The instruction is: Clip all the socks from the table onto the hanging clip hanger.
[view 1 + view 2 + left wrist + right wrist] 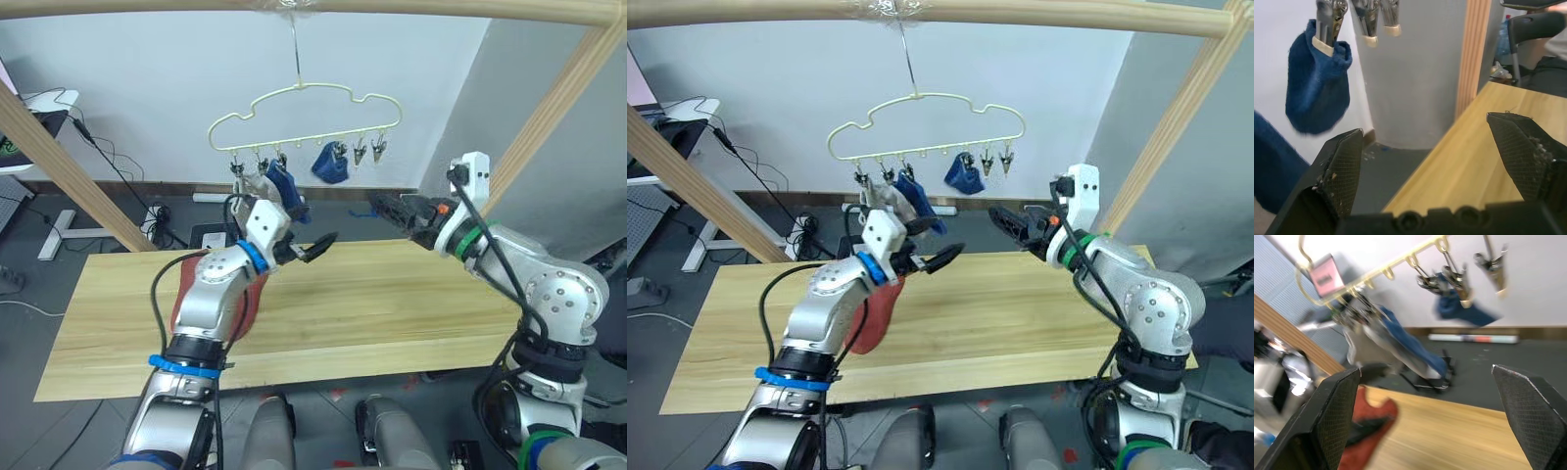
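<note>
Evenly and softly lit from above, bright on the pale wall, with only faint shadow on the table under the arms and a glint of glare on the pole frame. Sharp in both eye views, slightly bowed at the edges. Smeared by motion blur in the right wrist view (clip hanger and socks soft-edged), and soft close up on the left gripper.

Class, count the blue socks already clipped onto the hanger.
2: one blue sock hangs alone toward the clip hanger's right; another hangs at its left beside a grey sock. Others may be hidden.
</note>
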You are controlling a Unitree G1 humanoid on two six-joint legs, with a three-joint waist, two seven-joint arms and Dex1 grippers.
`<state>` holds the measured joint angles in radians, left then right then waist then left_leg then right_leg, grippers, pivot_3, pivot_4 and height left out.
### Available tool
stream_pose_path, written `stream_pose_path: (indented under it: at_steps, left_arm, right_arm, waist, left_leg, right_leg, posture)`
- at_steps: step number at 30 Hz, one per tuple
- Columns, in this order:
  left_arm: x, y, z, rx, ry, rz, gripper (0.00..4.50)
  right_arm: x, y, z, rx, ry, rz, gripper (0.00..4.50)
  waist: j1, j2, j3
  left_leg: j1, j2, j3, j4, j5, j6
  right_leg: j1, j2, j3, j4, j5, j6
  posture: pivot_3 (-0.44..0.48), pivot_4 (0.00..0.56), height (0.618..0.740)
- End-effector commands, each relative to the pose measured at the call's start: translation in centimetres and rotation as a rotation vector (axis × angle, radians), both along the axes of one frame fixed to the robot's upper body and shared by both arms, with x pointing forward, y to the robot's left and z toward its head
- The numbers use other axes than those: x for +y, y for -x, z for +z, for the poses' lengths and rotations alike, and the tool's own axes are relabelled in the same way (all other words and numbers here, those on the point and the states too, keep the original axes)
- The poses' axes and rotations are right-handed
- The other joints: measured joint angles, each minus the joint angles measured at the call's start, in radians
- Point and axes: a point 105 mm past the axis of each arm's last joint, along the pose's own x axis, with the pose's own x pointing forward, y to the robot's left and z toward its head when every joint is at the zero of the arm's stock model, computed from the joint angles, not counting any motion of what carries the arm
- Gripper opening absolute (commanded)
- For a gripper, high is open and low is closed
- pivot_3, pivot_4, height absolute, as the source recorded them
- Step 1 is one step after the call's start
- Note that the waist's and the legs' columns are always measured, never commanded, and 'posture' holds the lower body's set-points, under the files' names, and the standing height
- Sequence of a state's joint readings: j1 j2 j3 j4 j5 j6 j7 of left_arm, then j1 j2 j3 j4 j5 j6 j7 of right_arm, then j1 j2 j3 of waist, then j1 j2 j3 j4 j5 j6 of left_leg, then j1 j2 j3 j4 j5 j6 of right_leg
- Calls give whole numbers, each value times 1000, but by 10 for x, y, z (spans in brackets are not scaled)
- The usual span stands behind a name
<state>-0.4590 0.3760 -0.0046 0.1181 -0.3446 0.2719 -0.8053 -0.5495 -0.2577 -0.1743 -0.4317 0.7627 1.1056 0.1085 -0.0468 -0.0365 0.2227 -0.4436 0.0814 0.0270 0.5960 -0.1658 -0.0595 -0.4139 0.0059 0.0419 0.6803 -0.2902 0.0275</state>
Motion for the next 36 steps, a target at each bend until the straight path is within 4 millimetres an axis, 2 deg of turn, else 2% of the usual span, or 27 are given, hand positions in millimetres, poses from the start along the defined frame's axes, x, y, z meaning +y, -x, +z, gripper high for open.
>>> stream_pose_path:
  at_steps: [1, 3, 6, 12, 15, 18, 21, 36]
  left_arm:
    - [10, 25, 20, 43, 72, -101, 4497]
    - [16, 36, 29, 66, 93, -136, 4500]
    - [26, 54, 46, 94, 143, -180, 4500]
    - [31, 73, 67, 71, 178, -176, 4500]
    - [30, 77, 70, 65, 191, -156, 4500]
    - [30, 77, 65, 68, 195, -119, 4500]
    - [28, 77, 63, 65, 201, -108, 4500]
    - [28, 79, 68, 49, 205, -101, 4500]
  right_arm:
    - [13, 0, 10, -180, 67, -23, 4321]
    - [18, -3, 7, -223, 92, -39, 3883]
    - [27, -8, 4, -293, 128, -71, 2803]
    - [34, -25, 4, -366, 125, -161, 2803]
    - [35, -34, 6, -388, 120, -200, 2176]
    - [35, -43, 5, -400, 126, -239, 1150]
    - [35, -50, 8, -415, 127, -270, 1150]
    - [38, -75, 16, -426, 98, -338, 1150]
  waist:
    - [-8, 0, 0]
    - [-9, 1, 2]
    - [-6, 1, 2]
    - [8, 1, 2]
    - [16, 1, 2]
    - [20, 1, 2]
    - [22, 1, 2]
    - [25, 1, 2]
  left_leg:
    - [0, 0, 0, 0, 0, 0]
    - [0, 1, -1, 0, 0, 0]
    - [0, 1, -1, 1, 0, 0]
    - [0, 1, 0, 2, 0, 0]
    - [0, 1, 0, 2, 0, 0]
    - [0, 1, 0, 2, 0, 0]
    - [0, 1, 0, 2, 0, 0]
    - [0, 1, 0, 2, 0, 0]
  right_leg:
    - [0, 0, 0, 0, 0, 0]
    - [-1, 1, -1, 0, 0, 0]
    - [-1, 1, -1, 1, 0, 1]
    - [0, 0, 0, 1, 0, 1]
    - [0, 0, 0, 1, 0, 1]
    - [0, 0, 0, 1, 0, 0]
    - [0, 0, 0, 1, 2, -4]
    - [0, 0, 0, 1, 2, -4]
  posture:
    - [-9, 232, 740]
    - [-6, 233, 740]
    - [17, 237, 740]
    - [36, 237, 740]
    - [52, 236, 740]
    - [69, 234, 740]
    - [79, 233, 740]
    - [103, 219, 740]
